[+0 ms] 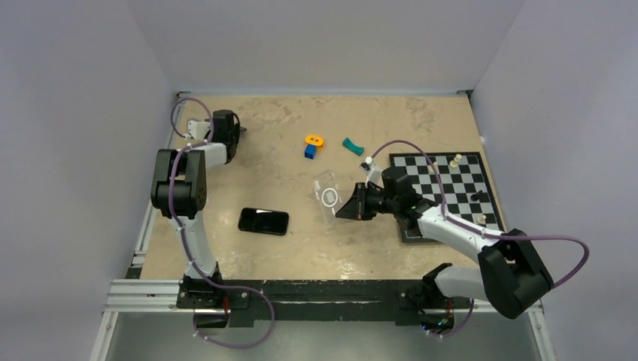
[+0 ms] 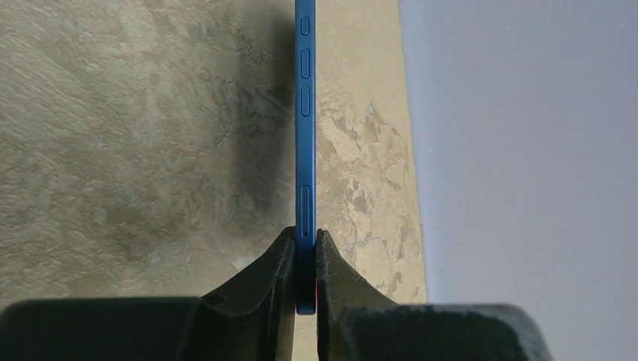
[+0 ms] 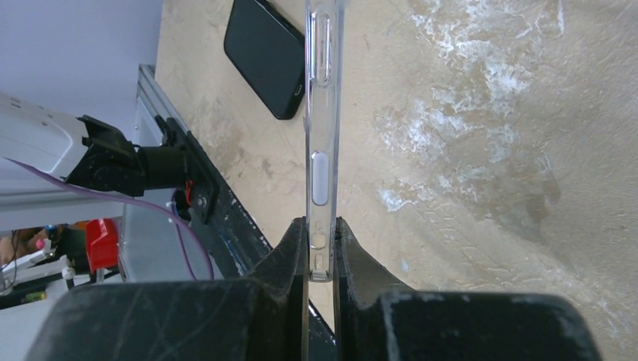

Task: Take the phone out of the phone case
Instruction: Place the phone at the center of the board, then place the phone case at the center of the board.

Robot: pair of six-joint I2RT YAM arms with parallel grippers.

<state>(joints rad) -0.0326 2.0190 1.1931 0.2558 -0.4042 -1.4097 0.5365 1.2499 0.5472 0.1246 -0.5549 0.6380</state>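
Observation:
My left gripper (image 2: pixel 305 248) is shut on the bottom end of a blue phone (image 2: pixel 305 113), seen edge-on with its side buttons showing, above the table near the wall. In the top view this gripper (image 1: pixel 228 135) is at the far left of the table. My right gripper (image 3: pixel 321 241) is shut on the end of a clear phone case (image 3: pixel 322 113), held edge-on and empty. In the top view the case (image 1: pixel 328 194) sticks out to the left of the right gripper (image 1: pixel 352 206) at mid-table.
A black phone (image 1: pixel 263 221) lies flat on the table left of centre, also in the right wrist view (image 3: pixel 267 53). A chessboard (image 1: pixel 444 192) with a few pieces lies at the right. An orange-and-blue toy (image 1: pixel 312 144) and a teal piece (image 1: pixel 352 146) lie at the back.

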